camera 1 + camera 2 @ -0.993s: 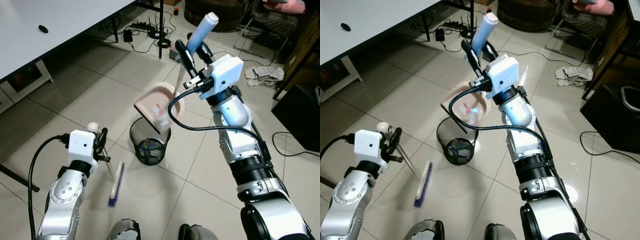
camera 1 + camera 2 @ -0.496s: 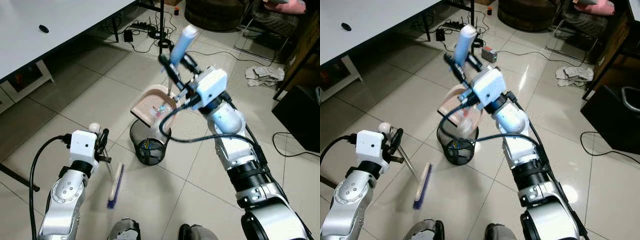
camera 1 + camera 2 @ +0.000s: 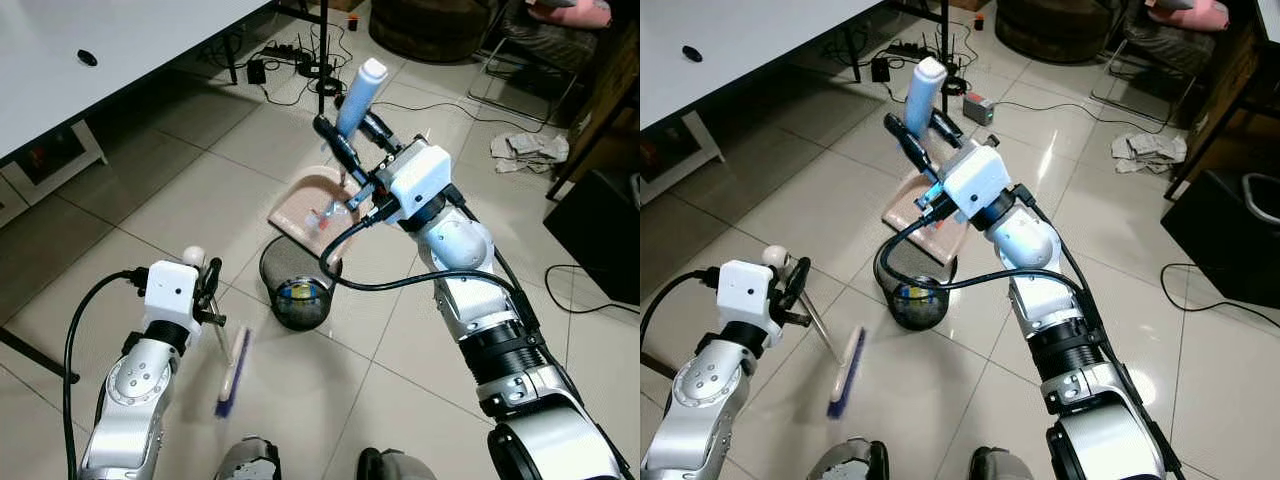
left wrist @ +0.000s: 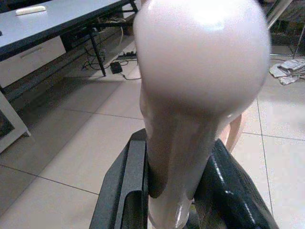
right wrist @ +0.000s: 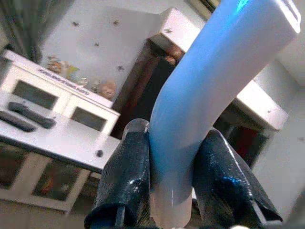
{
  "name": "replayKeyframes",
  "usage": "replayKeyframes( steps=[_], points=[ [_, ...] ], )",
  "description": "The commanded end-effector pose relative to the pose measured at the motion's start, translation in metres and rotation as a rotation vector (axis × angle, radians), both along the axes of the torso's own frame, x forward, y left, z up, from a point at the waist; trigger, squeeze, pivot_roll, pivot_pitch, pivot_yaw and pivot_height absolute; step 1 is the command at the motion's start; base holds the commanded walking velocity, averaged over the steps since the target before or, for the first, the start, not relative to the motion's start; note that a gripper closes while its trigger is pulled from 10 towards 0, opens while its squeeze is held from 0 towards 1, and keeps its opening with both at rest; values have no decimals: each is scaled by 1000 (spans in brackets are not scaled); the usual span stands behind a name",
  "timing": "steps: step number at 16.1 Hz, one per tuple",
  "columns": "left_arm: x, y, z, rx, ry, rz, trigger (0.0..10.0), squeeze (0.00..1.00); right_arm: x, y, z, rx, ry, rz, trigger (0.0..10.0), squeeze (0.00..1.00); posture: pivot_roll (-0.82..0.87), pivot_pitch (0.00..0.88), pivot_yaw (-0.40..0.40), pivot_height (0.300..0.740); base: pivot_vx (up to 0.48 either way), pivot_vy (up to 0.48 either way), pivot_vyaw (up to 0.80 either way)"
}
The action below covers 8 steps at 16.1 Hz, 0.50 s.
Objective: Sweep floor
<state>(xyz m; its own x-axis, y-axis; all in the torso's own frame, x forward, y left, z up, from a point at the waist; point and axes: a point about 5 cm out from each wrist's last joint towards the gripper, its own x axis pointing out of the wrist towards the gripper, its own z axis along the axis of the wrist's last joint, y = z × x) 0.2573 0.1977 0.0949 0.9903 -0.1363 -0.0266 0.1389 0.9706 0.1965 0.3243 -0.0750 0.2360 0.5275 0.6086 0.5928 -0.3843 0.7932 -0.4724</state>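
- Right gripper (image 3: 352, 118) — fingers clamped on the blue handle (image 3: 359, 84) of the pink dustpan (image 3: 307, 210), which is raised and tilted just above the black mesh bin (image 3: 296, 294), debris on its tray.
- Left gripper (image 3: 795, 283) — fingers closed around the pale broom handle (image 4: 190, 119); broom head (image 3: 233, 370) rests on the tiled floor (image 3: 190, 190), near the bin.

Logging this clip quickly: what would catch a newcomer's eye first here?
The right end effector grips the blue handle of a pink dustpan, holding it tilted above the black mesh wastebasket. Lower left, the left end effector holds a small broom whose blue bristles point toward the tiled floor.
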Motion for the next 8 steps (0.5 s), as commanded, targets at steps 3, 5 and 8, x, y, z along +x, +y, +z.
replayKeyframes(
  steps=[3, 5, 8],
  points=[
    [0, -10, -5, 10, 16, -70, 10000, 0, 21, -79, 45, 212, -63, -405, 10000, 0, 58, 86, 8, 740, 0, 0, 0],
    [0, -17, -5, -10, 14, -100, 10000, 0, 25, -115, 48, 178, -22, -551, 10000, 0, 45, 83, 11, 740, 0, 0, 0],
    [3, -24, -2, -38, -4, -122, 10000, 0, 28, -163, 37, 214, 86, -778, 10000, 0, 30, 85, 18, 740, 0, 0, -800]
  ],
)
